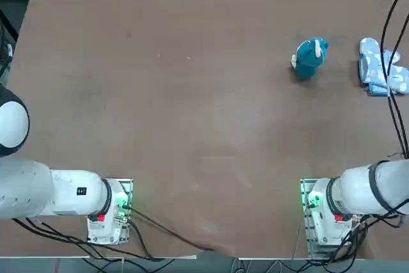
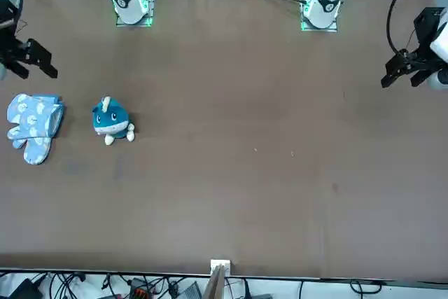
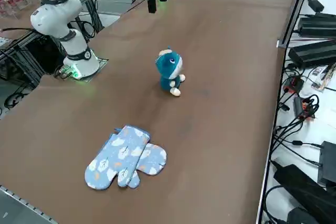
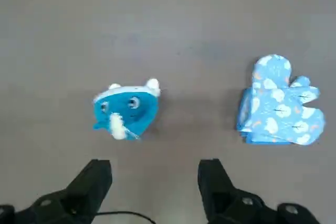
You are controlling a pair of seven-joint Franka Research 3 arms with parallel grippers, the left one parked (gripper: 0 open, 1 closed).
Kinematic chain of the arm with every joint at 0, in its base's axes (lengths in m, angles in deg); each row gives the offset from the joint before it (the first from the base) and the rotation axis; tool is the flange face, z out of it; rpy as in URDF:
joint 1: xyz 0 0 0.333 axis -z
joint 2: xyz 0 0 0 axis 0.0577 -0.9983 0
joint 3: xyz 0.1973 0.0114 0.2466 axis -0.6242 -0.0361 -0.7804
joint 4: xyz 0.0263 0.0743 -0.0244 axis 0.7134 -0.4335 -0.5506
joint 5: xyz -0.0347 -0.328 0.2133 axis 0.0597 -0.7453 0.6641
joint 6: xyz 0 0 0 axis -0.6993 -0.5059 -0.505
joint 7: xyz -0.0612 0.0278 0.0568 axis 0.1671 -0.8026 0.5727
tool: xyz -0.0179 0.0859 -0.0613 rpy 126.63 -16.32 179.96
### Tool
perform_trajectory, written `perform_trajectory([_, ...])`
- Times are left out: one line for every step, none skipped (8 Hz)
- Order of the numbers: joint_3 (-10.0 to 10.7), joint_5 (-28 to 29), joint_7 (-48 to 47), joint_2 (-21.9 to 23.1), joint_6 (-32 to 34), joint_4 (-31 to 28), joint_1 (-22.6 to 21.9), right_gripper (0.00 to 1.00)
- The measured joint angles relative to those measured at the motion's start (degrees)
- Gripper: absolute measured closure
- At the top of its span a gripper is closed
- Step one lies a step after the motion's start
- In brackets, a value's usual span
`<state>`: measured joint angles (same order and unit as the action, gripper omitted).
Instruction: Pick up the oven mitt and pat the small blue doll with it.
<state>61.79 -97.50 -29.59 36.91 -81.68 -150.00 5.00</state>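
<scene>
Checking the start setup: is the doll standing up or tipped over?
Upright. In the side view the doll stands on its white feet on the table, head on top, apart from the mitt.

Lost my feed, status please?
Right gripper open, above bare table, holding nothing. Oven mitt flat, untouched. Small blue doll upright beside it, apart. Nothing in the way.

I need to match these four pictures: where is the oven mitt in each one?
Top view: oven mitt at the right edge, upper part.
Front view: oven mitt at the left edge, mid-height.
Right side view: oven mitt lower centre-left, lying flat.
Right wrist view: oven mitt beyond the open right gripper.
Shared landmark: the small blue doll, beside the mitt, apart from it.
</scene>
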Motion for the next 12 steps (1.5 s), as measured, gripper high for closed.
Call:
perform_trajectory([0.06, -4.01, 0.01, -2.9, -2.02, -0.77, 0.31, 0.0])
perform_trajectory([0.18, -6.48, -0.11, -5.75, -4.93, -1.82, 0.96, 0.0])
perform_trajectory([0.29, -7.72, -0.12, -7.8, -8.9, -3.55, 2.72, 0.0])
perform_trajectory([0.44, -9.42, -0.09, -8.94, -14.29, -6.53, 5.0, 0.0])
perform_trajectory([0.61, -12.45, -0.08, -9.68, -19.61, -10.23, 6.96, 0.0])
perform_trajectory([0.72, -15.24, -0.09, -10.4, -25.1, -13.99, 8.79, 0.0])
perform_trajectory([0.76, -16.92, -0.09, -11.54, -30.56, -17.29, 10.73, 0.0])
perform_trajectory([0.76, -18.72, -0.09, -13.13, -33.6, -19.18, 12.25, 0.0])
perform_trajectory([0.78, -21.09, -0.41, -15.07, -35.21, -19.94, 13.43, 0.0])
perform_trajectory([0.77, -23.69, -1.25, -16.88, -36.48, -20.27, 14.28, 0.01])
perform_trajectory([0.77, -26.21, -3.03, -18.48, -38.06, -20.77, 15.01, 0.01])
perform_trajectory([0.77, -28.97, -5.7, -19.99, -39.66, -21.35, 15.63, 0.03])
